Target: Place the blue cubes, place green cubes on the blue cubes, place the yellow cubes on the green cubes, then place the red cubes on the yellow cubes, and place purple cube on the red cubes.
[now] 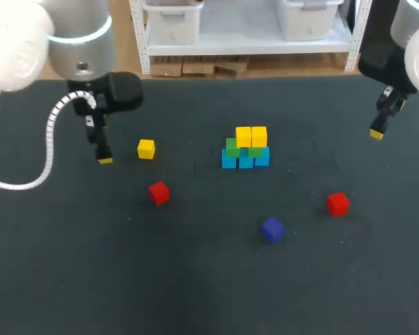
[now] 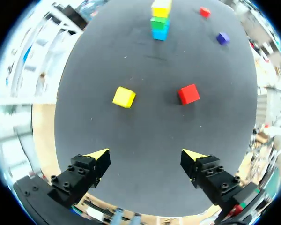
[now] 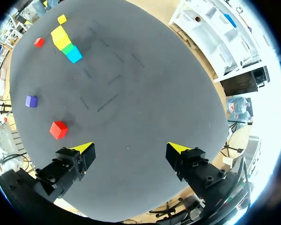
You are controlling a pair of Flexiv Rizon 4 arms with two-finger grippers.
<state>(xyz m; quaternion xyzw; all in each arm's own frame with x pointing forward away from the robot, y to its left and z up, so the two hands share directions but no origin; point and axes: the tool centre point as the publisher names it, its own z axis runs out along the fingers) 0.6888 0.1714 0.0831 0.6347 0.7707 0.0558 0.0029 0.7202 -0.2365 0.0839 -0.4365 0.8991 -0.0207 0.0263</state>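
A stack stands mid-table: blue cubes at the bottom, green cubes on them, two yellow cubes on top. A loose yellow cube and a red cube lie to its left; both show ahead of my left gripper, the yellow cube and red cube. A second red cube and a purple cube lie front right. My left gripper hangs open, empty, left of the loose yellow cube. My right gripper is open and empty at the far right.
The dark table mat has wide bare room across the front and between the cubes. In the right wrist view the red cube and purple cube lie beside the left finger, the stack farther ahead.
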